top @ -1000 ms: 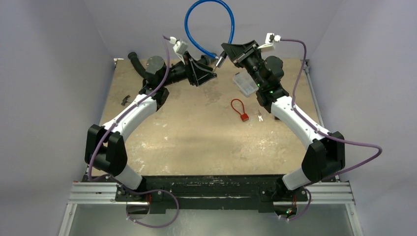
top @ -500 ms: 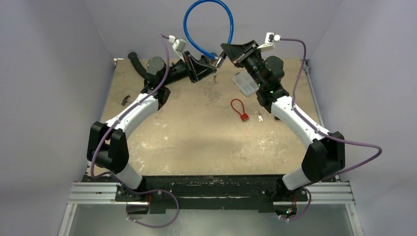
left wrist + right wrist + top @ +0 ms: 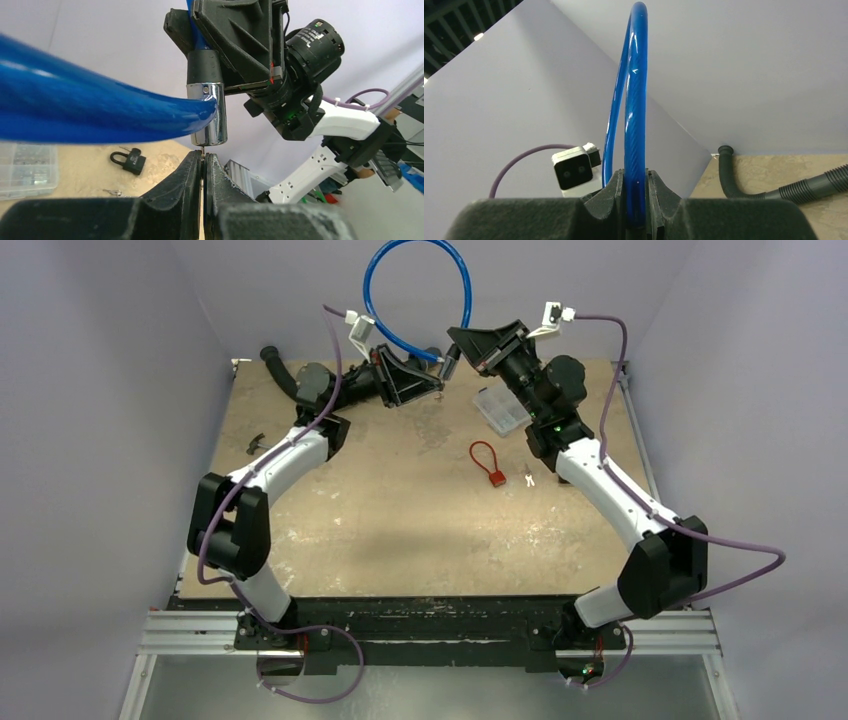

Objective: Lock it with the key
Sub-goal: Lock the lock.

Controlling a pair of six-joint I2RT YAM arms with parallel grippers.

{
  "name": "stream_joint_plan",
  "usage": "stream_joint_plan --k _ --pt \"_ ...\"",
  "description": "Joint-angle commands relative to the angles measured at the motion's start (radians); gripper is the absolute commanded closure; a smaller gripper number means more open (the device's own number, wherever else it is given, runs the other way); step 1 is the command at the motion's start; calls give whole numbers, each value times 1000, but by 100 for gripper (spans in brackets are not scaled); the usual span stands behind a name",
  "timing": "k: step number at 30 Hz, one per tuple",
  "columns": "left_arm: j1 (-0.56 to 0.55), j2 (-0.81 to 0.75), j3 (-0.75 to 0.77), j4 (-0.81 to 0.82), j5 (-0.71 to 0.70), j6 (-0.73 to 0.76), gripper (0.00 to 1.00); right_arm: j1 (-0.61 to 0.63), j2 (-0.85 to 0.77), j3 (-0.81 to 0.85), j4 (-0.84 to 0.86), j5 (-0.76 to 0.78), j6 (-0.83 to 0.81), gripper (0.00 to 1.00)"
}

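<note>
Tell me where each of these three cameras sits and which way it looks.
Top external: above and behind, looking down on the table; the left arm and right arm show whole.
Right wrist: on the right arm, looking along the right gripper, shut on the blue cable, toward the wall.
Left wrist: on the left arm, looking along the left gripper, shut on the key, at the chrome lock barrel and the right arm.
Shared: all show the blue cable.

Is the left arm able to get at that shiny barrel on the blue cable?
Likely yes: the left gripper sits just below the chrome barrel, nothing between; the right gripper holds the blue cable up.
</note>
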Motion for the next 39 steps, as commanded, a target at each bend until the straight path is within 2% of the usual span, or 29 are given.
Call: stream_joint_plan --k 1,2,3,7,12,17,19,21,23,25,30,31,35,39 --pt "-11 -15 9 132 129 -63 100 3 -54 9 135 -18 -4 100" --pt "-10 -23 3 126 132 -50 94 3 -55 7 138 -20 -8 100" --pt "-6 -32 -7 125 134 -38 83 2 -57 5 139 -22 -13 100" --pt "17 -90 -49 65 157 69 52 -7 -65 -8 144 -29 -34 100" --pt "70 -190 -67 -225 148 322 40 -15 -78 -26 148 -35 -48 100" --pt "78 -236 -60 -301 123 403 37 -16 -80 -32 154 -52 -56 100" --pt "86 -260 -37 -361 98 486 37 -15 -82 -33 157 -68 -77 100" --pt "89 -280 55 -548 120 711 38 -15 -87 -43 160 -86 -121 100" --pt "89 -284 167 -851 124 988 41 -15 -100 -63 161 -87 -166 100" --pt "89 -285 239 -1032 132 1119 47 -15 -113 -89 156 -87 -198 100" --pt "87 -305 306 -1030 92 1174 48 -15 -133 -147 165 -145 -287 100" --pt "87 -301 338 -1056 68 1221 47 -15 -134 -154 165 -154 -301 100" --pt "81 -209 533 -1325 -11 1556 44 -16 -139 -181 148 -181 -307 100" --pt "75 -175 611 -1386 -61 1739 44 -14 -151 -225 127 -198 -310 100"
